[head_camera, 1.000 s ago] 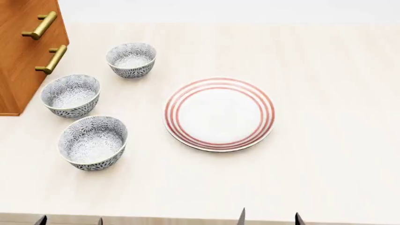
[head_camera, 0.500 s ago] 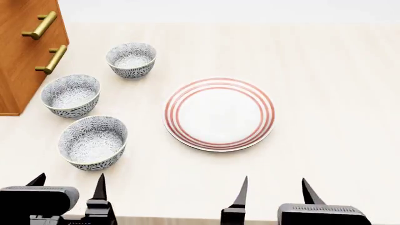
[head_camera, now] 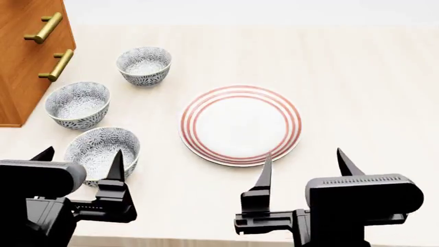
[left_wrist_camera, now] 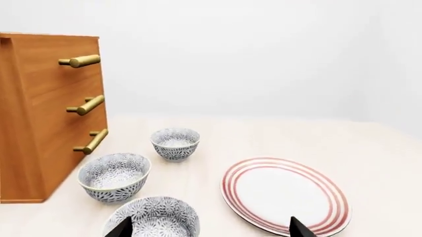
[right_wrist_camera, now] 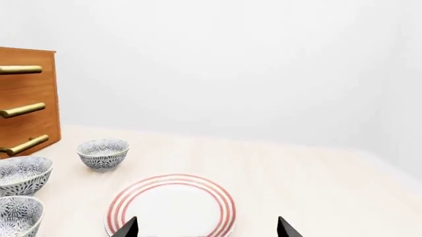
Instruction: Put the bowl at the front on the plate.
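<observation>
The bowl at the front point(head_camera: 98, 148) is small and deep, with a grey-blue floral pattern. It stands upright on the table, left of the plate point(head_camera: 240, 125), a wide white plate with three red rings and nothing on it. My left gripper point(head_camera: 82, 154) is open just in front of the bowl, and its right fingertip overlaps the bowl's rim in the head view. In the left wrist view the bowl point(left_wrist_camera: 155, 219) lies near the left finger of my left gripper point(left_wrist_camera: 209, 226). My right gripper point(head_camera: 303, 158) hangs open at the plate's near right edge, holding nothing.
Two look-alike bowls stand behind the front one, the middle bowl point(head_camera: 77, 104) and the far bowl point(head_camera: 144, 64). A wooden drawer cabinet point(head_camera: 28, 56) with brass handles point(head_camera: 56, 65) stands at the far left. The pale tabletop point(head_camera: 370, 92) stretches right of the plate.
Both grippers have risen into the head view and moved forward from the table's front edge, the left up to the front bowl, the right up to the plate. The dishes have not moved.
</observation>
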Motion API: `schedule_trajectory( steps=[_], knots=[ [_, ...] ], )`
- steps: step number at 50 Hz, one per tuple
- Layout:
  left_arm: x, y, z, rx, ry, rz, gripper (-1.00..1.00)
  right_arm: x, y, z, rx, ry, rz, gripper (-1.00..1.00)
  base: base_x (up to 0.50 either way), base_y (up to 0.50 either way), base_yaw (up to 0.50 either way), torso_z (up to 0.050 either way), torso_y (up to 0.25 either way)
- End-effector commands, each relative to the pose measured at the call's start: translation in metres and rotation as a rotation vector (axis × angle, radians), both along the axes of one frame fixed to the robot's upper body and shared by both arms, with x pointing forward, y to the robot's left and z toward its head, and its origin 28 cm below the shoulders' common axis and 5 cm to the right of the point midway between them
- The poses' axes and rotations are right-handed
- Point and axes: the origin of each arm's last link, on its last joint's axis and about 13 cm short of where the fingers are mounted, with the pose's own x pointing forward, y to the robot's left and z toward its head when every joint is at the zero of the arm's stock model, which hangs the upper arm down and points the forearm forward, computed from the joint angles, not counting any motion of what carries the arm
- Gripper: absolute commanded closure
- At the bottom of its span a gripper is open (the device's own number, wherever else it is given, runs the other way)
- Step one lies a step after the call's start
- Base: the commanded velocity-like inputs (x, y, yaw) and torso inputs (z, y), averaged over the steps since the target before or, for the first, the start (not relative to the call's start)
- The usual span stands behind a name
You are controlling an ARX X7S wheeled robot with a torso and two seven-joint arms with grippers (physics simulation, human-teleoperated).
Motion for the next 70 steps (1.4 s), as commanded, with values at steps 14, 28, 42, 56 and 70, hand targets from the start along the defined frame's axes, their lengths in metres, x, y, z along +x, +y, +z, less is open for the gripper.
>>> schedule_trajectory(
  steps=[14,28,42,56,70],
  knots=[
    [0.009,-0.007,0.059,-0.011,-0.104,-0.025,-1.0,0.016,-0.002,0.059,-0.077,-0.114,0.044,-1.0,0.0,0.0,0.0,0.0,0.0],
    [0.019,-0.013,0.085,-0.048,-0.135,-0.05,-1.0,0.024,-0.004,0.09,-0.092,-0.2,0.101,-1.0,0.0,0.0,0.0,0.0,0.0],
    [0.02,-0.012,0.111,-0.048,-0.211,-0.068,-1.0,0.026,-0.003,0.112,-0.125,-0.248,0.125,-1.0,0.0,0.0,0.0,0.0,0.0],
    [0.021,-0.016,0.142,-0.051,-0.305,-0.074,-1.0,0.028,-0.006,0.139,-0.187,-0.288,0.11,-1.0,0.0,0.0,0.0,0.0,0.0],
    [0.021,-0.016,0.142,-0.05,-0.308,-0.076,-1.0,0.027,-0.006,0.14,-0.176,-0.282,0.112,-1.0,0.0,0.0,0.0,0.0,0.0]
  ],
)
